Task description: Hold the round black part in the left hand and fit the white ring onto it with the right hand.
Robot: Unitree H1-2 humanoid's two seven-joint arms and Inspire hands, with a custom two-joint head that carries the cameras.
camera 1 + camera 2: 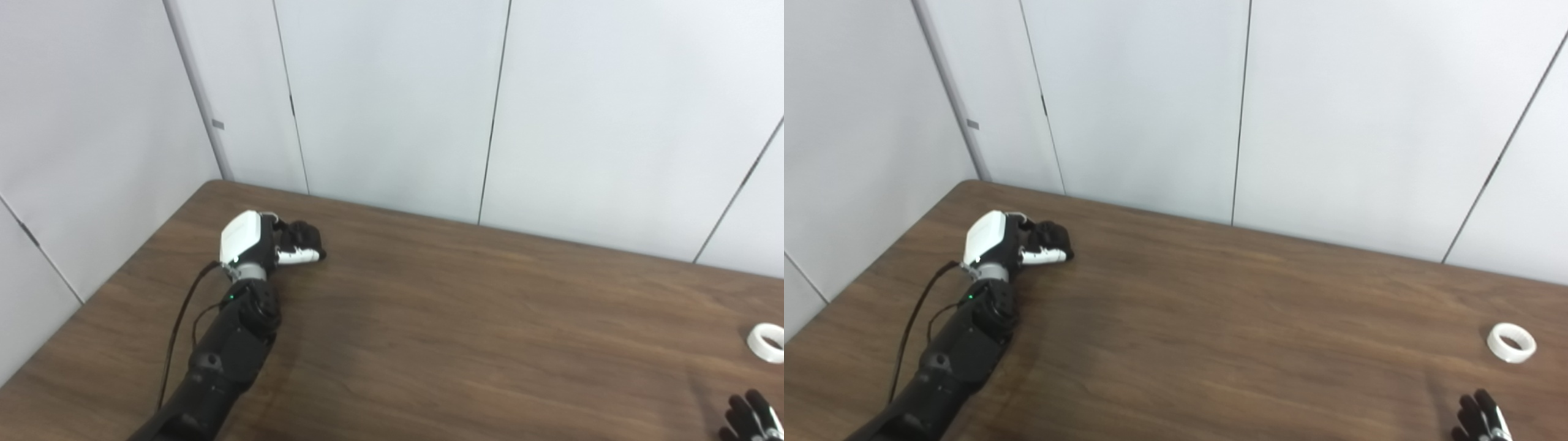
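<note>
My left hand [264,241] rests on the far left of the brown table [465,318], its fingers curled around a round black part [304,234] with the thumb under it. The part is dark against the dark fingers, so its outline is hard to make out. The white ring [1511,342] lies flat on the table at the right, alone. Only the fingertips of my right hand [1482,420] show at the bottom right corner, stretched out and apart, a short way in front of the ring and not touching it.
White wall panels [392,104] close off the table's far and left sides. A black cable [180,318] loops beside my left forearm. The table's left edge runs diagonally close to the left arm.
</note>
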